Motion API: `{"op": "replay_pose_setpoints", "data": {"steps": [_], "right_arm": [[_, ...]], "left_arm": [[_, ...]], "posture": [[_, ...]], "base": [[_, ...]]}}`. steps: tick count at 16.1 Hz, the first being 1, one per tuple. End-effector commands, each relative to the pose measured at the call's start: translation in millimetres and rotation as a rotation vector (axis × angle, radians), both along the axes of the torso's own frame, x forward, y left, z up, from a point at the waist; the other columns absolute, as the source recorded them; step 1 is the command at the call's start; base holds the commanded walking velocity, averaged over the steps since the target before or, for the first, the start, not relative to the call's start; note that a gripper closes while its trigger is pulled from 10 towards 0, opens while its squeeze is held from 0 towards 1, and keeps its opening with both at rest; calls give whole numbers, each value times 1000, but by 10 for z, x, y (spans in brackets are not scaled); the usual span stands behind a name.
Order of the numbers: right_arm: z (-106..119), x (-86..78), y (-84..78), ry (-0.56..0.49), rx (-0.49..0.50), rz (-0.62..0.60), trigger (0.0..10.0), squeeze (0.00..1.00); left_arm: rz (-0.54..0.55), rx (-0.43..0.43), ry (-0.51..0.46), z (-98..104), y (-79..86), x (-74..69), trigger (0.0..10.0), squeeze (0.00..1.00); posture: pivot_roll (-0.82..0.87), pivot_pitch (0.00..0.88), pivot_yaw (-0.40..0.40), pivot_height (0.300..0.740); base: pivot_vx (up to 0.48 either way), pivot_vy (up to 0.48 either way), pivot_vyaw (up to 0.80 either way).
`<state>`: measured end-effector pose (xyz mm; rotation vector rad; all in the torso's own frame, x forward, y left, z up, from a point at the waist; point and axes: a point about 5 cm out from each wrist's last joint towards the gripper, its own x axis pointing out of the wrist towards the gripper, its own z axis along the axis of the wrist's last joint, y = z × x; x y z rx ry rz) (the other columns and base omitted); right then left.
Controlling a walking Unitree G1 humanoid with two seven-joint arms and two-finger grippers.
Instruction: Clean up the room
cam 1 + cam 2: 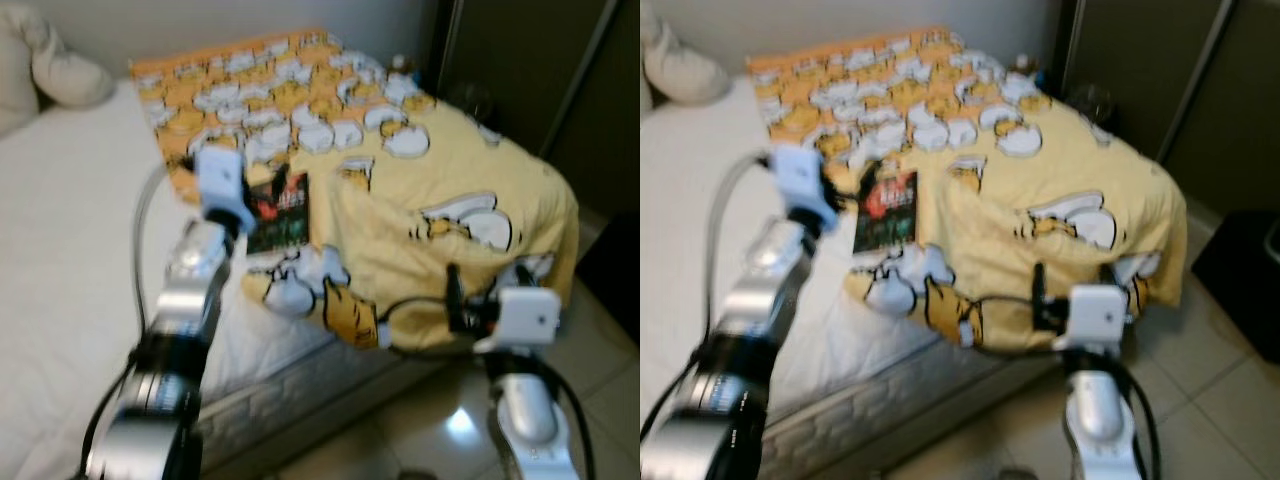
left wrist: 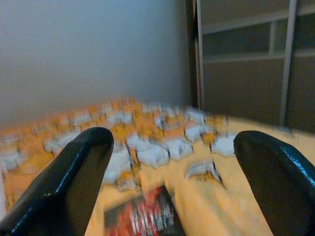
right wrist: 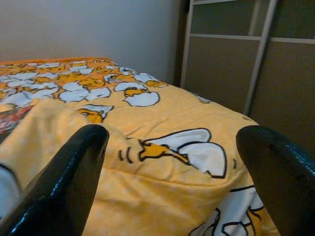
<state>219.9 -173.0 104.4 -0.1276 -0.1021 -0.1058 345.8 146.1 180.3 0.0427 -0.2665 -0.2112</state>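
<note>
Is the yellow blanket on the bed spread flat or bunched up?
Bunched up. The yellow blanket lies rumpled, its near edge folded back beside the dark book, exposing the white mattress.

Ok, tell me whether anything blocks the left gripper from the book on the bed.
Nothing visible does. The left gripper, fingers open, hovers above the book, which lies uncovered on the yellow blanket; its fold borders the book's right edge.

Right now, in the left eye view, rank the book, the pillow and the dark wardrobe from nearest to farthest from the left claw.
1. The book lies just beside the left claw, on the bed, on its right.
2. The pillow sits at the head of the bed, up and to the left.
3. The dark wardrobe stands past the yellow blanket, far to the right.
</note>
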Motion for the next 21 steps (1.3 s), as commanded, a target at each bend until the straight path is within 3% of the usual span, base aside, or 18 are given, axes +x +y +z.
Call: {"op": "replay_pose_setpoints", "data": {"steps": [1,2,3,4,5,6,9,11,15,21], "right_arm": [[90,29,34,-45,20,6,10000,0],[93,49,52,-48,25,13,10000,0],[123,55,48,-61,32,11,10000,0],[164,15,16,-68,41,0,10000,0],[174,-21,10,-68,44,-3,10000,0],[207,-168,72,-58,40,36,10000,0],[285,-310,109,-58,19,94,10000,0],[324,-332,82,-64,14,91,10000,0],[416,-267,121,-106,9,70,10000,0],[401,-152,31,-104,-6,29,10000,0]], "left_arm": [[49,9,-7,-11,72,-74,10000,0],[137,-9,2,-55,170,-202,10000,0],[144,4,16,-98,225,-315,10000,0],[118,51,67,-225,331,-555,10000,0],[99,64,94,-284,370,-654,10000,0],[5,65,159,-389,398,-905,10000,0],[-57,84,139,-322,281,-1195,10000,0],[-32,84,114,-239,240,-1221,10000,0],[-59,65,83,-115,123,-1124,10000,0],[-10,16,154,-160,101,-945,10000,0]], "posture": [[-141,0,97,740],[-135,0,95,740],[-131,0,93,740],[-115,0,87,740],[-111,0,85,740],[-95,0,78,740],[-84,0,66,740],[-79,0,58,740],[-89,0,64,740],[-106,0,76,740]], "base": [[0,0,0],[0,0,0],[0,0,0],[0,0,0],[0,0,0],[0,0,0],[0,0,0],[0,0,0],[470,0,0],[476,0,0]]}}
